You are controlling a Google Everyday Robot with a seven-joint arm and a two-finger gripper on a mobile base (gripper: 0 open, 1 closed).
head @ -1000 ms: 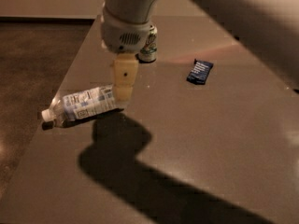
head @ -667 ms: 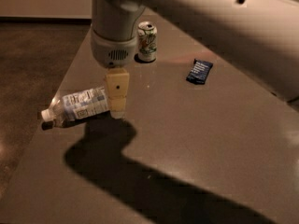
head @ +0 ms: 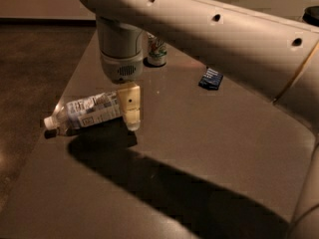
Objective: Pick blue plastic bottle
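Note:
The blue plastic bottle (head: 84,112) lies on its side near the table's left edge. It is clear, with a pale printed label, and its white cap (head: 50,123) points left. My gripper (head: 131,123) hangs from the thick pale arm, low over the table and right at the bottle's base end. It hides that end of the bottle. Whether it touches the bottle cannot be told.
A green-and-white soda can (head: 156,50) stands at the back, partly hidden behind my wrist. A small dark blue flat packet (head: 211,78) lies to the right. The brown table (head: 199,148) ends at its left edge just beyond the bottle's cap, with dark floor beyond.
My gripper has moved mostly down, at the bottle's base end. The bottle has not moved.

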